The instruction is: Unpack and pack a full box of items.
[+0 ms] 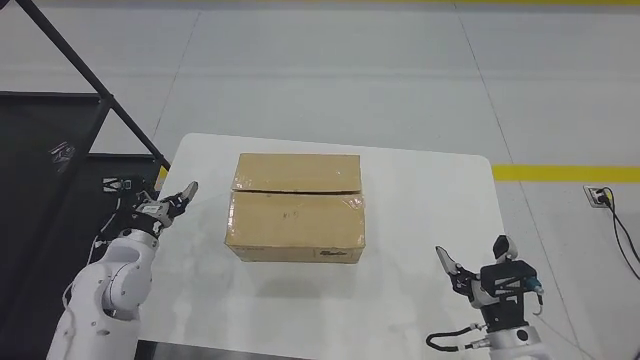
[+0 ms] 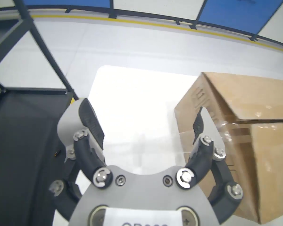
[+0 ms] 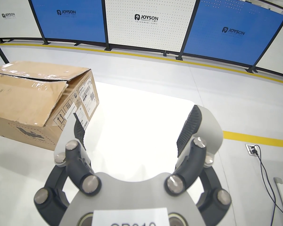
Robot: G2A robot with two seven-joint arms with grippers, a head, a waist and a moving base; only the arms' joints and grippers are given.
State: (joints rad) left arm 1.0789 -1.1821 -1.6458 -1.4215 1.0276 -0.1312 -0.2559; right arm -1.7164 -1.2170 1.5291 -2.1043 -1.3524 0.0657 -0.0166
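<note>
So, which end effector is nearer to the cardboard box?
Left. The left end effector is close beside the cardboard box, at its left end, not touching; the right end effector is farther, off its near right corner.

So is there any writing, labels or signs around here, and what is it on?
Fence panels: a company logo and name in capitals, clear; the small line beneath is too small to read.
White labels on the box end: barcodes and handling symbols, too small.
Box front: a dark printed mark, blurred.
White tags on the left gripper and right gripper: cut off.
</note>
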